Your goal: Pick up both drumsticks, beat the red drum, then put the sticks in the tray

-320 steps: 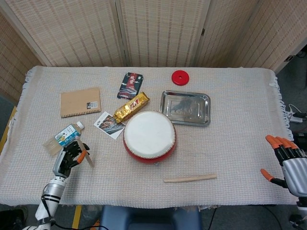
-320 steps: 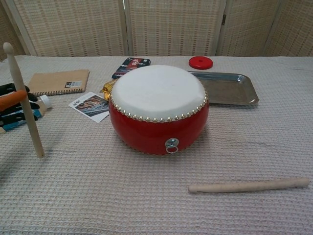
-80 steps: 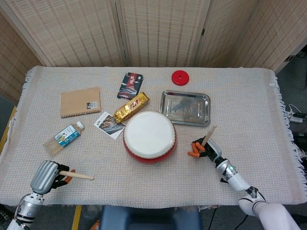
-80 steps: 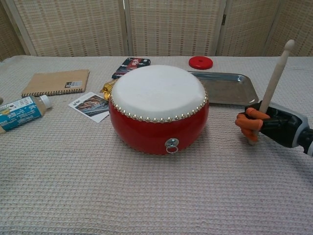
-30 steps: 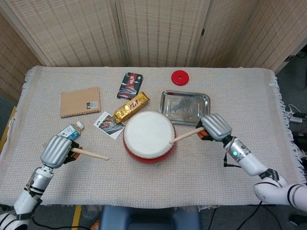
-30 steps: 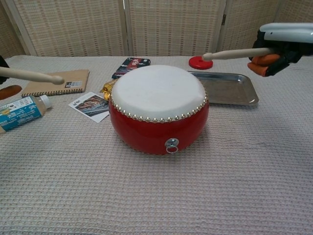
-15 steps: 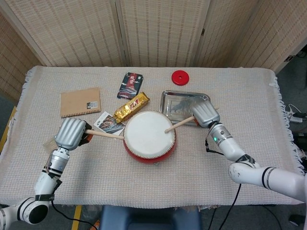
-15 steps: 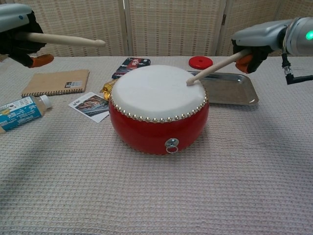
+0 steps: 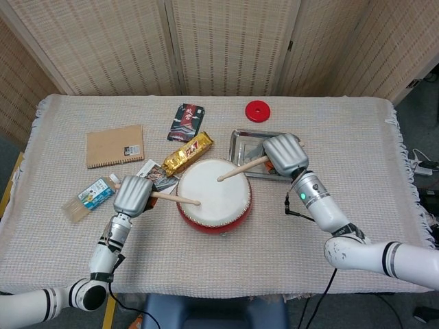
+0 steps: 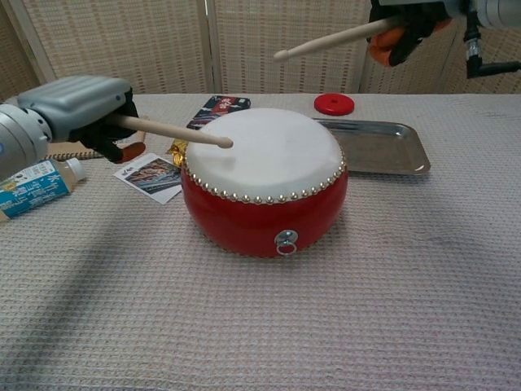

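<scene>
The red drum (image 9: 214,195) (image 10: 264,181) with its white skin stands mid-table. My left hand (image 9: 132,196) (image 10: 75,112) grips a wooden drumstick (image 9: 171,198) (image 10: 175,132) whose tip is down at the left part of the drum skin. My right hand (image 9: 284,154) (image 10: 404,24) grips the other drumstick (image 9: 241,168) (image 10: 326,39), raised well above the skin with its tip pointing left. The metal tray (image 9: 255,147) (image 10: 378,147) lies behind the drum to the right, partly covered by my right hand in the head view.
A notebook (image 9: 114,145), a dark packet (image 9: 186,122), a gold snack bar (image 9: 187,153), a leaflet (image 9: 152,173) and a small bottle (image 9: 90,195) lie left of the drum. A red disc (image 9: 258,110) sits at the back.
My left hand swung its stick down onto the drum skin from a raised position. My right hand lifted its stick off the skin and up.
</scene>
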You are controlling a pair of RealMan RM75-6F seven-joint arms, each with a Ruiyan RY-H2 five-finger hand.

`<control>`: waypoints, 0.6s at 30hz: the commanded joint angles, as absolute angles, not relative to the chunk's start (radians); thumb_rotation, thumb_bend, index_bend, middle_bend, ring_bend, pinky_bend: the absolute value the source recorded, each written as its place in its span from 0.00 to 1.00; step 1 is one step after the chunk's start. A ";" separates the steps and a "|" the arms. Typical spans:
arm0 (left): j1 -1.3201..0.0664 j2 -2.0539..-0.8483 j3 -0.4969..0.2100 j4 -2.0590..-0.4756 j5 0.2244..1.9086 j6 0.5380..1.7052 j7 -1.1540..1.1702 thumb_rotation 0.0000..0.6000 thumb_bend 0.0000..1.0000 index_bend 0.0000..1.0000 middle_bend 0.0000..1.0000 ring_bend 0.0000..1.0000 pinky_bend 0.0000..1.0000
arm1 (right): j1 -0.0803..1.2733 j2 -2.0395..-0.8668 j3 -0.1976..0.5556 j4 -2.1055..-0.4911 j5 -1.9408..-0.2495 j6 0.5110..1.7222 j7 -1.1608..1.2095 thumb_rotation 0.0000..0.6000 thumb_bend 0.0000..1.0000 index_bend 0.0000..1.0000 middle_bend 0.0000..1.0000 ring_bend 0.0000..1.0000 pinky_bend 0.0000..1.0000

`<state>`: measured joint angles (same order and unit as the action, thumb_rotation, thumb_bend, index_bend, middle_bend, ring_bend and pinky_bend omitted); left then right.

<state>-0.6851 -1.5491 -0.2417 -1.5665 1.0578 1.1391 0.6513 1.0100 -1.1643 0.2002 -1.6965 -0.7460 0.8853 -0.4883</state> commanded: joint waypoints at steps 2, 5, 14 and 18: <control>-0.725 -1.593 -0.221 -1.535 0.977 1.145 0.789 1.00 0.45 1.00 1.00 1.00 1.00 | 1.016 -1.197 0.154 -1.658 -0.713 0.870 -0.546 1.00 0.77 1.00 1.00 1.00 1.00; -0.704 -1.566 -0.242 -1.578 1.000 1.207 0.751 1.00 0.44 1.00 1.00 1.00 1.00 | 1.028 -1.238 0.108 -1.604 -0.676 0.850 -0.602 1.00 0.77 1.00 1.00 1.00 1.00; -0.685 -1.515 -0.263 -1.662 1.023 1.250 0.688 1.00 0.45 1.00 1.00 1.00 1.00 | 1.051 -1.304 0.084 -1.541 -0.623 0.855 -0.657 1.00 0.77 1.00 1.00 1.00 1.00; -0.714 -1.579 -0.241 -1.601 0.985 1.215 0.732 1.00 0.44 1.00 1.00 1.00 1.00 | 1.030 -1.237 0.153 -1.636 -0.696 0.883 -0.555 1.00 0.77 1.00 1.00 1.00 1.00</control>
